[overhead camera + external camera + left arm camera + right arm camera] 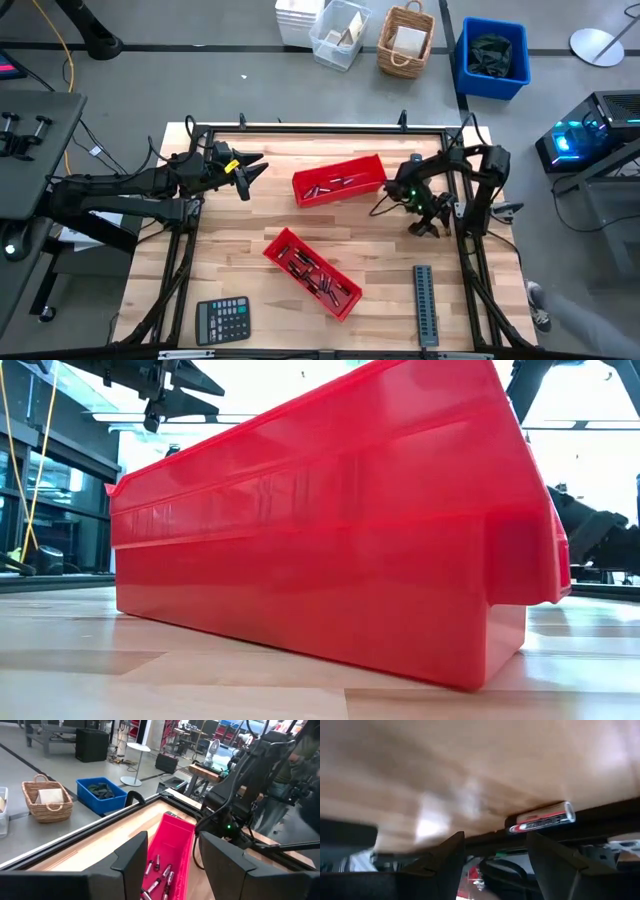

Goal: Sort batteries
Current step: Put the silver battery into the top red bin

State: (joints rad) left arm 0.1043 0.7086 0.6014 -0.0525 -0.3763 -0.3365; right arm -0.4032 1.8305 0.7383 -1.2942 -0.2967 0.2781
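Observation:
Two red trays sit on the wooden table. The far tray (338, 180) (172, 845) and the near tray (312, 272) (330, 540) each hold several small batteries (335, 184) (312, 270) (160, 870). One battery with a red and silver label (542, 821) lies on the wood by the table's black right rail. My right gripper (430, 226) (500, 865) is low over the table near the right edge, open, with that battery just beyond its fingers. My left gripper (250, 170) (170, 865) (170, 395) hovers open, left of the far tray, pointing toward it.
A calculator (222, 320) lies near the table's near left corner, and a long grey ridged strip (425, 305) lies near the near right. A black frame rail (320, 130) runs around the table. Beyond the far edge stand a wicker basket (405, 40) and a blue bin (492, 58).

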